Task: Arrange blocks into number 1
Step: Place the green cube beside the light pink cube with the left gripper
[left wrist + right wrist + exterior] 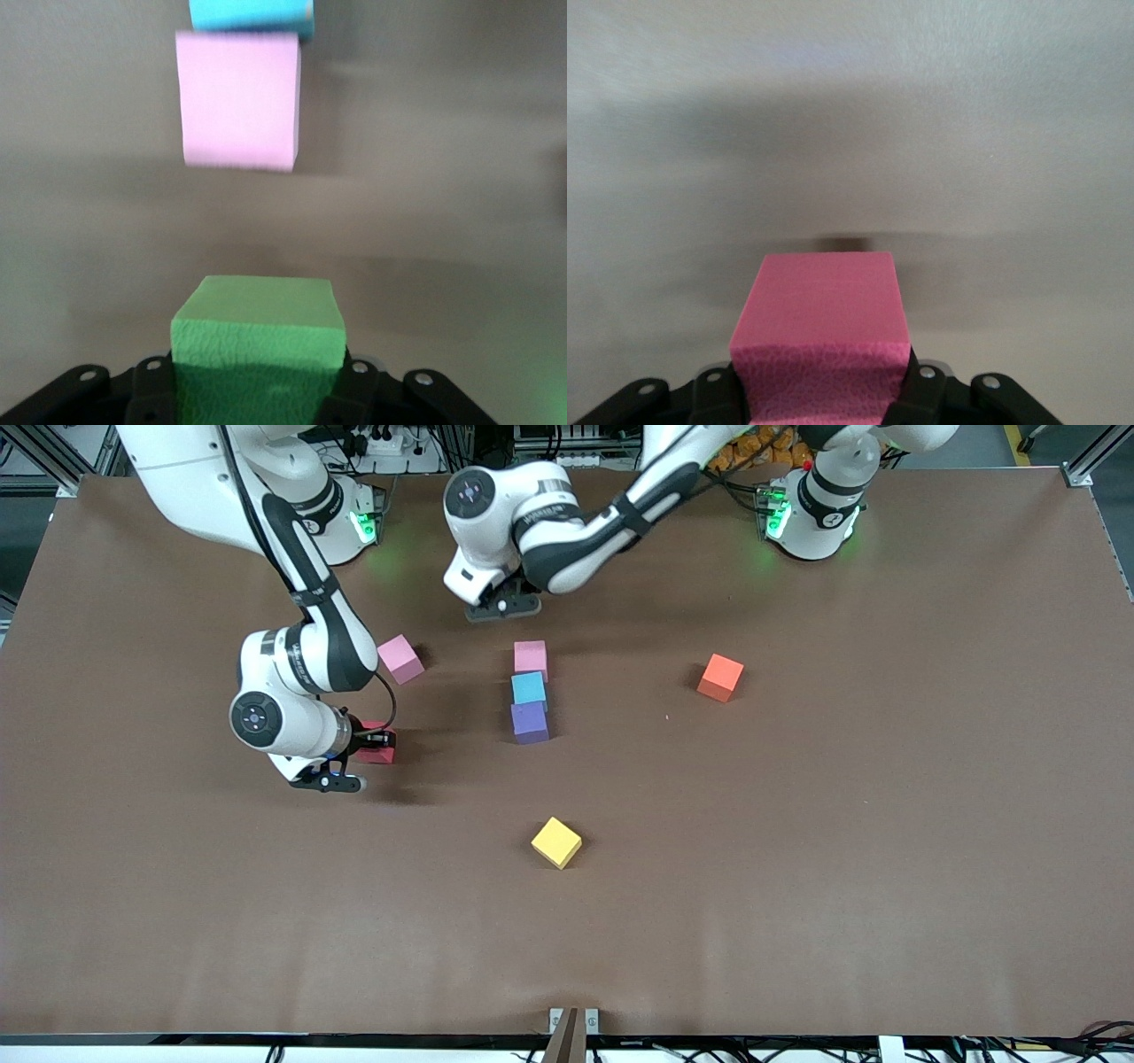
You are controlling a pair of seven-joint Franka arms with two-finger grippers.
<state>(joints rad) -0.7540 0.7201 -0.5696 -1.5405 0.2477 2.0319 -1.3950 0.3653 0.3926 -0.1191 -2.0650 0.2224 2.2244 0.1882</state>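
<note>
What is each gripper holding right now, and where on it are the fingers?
Left gripper: green block, fingers on two opposite side faces. Right gripper: red block, gripped the same way.

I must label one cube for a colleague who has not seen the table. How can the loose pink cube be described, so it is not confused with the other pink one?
Find the column of three touching cubes mid-table. From its pink top cube, look toward the right arm's end: the loose pink cube sits alone, turned askew, touching nothing.
</note>
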